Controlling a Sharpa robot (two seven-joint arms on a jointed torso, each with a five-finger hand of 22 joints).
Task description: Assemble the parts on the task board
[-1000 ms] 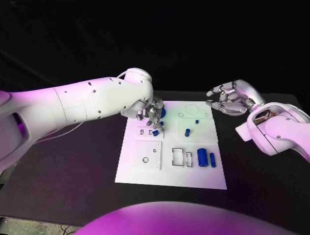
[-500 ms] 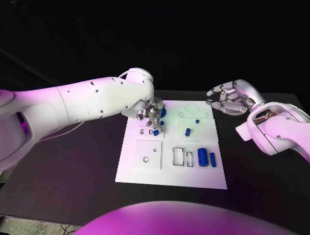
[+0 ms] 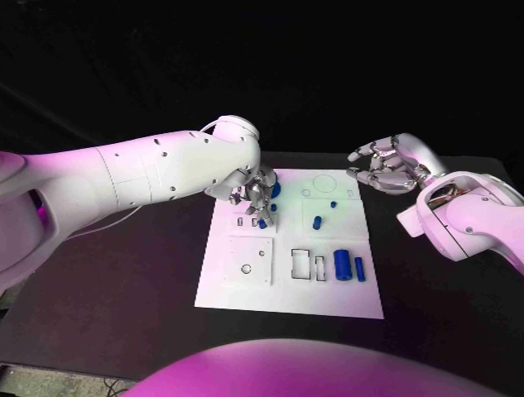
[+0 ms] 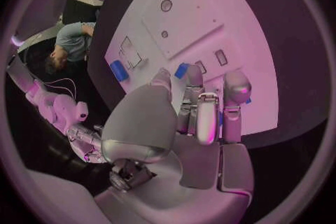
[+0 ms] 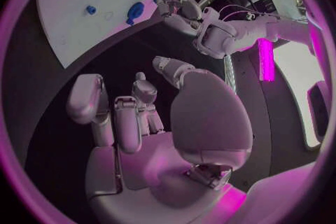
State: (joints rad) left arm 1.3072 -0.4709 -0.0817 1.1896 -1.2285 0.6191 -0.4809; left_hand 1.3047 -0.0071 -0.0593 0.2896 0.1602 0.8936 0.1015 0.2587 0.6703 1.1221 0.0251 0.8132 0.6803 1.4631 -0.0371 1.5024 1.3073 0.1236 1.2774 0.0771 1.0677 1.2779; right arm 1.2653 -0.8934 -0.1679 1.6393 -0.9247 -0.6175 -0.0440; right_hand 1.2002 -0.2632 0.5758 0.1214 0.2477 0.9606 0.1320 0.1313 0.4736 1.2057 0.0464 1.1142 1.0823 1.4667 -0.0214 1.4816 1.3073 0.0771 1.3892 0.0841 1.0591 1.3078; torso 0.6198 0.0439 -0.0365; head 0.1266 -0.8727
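I see my left hand [image 3: 255, 195] over the far left part of the task board [image 3: 288, 294], fingertips apparently pinching a small blue part [image 3: 263, 222], though they hide the contact. My right hand [image 3: 387, 165] hovers off the board's far right corner, fingers curled on nothing.

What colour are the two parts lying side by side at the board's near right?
Blue; the two parts show best in the head view, on the white task board.

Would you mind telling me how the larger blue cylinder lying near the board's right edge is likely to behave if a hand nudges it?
The larger blue cylinder lies on its side on the flat white board, so it would probably roll. It looks small, solid and stiff, likely light. Its smooth rounded surface may slip between fingers.
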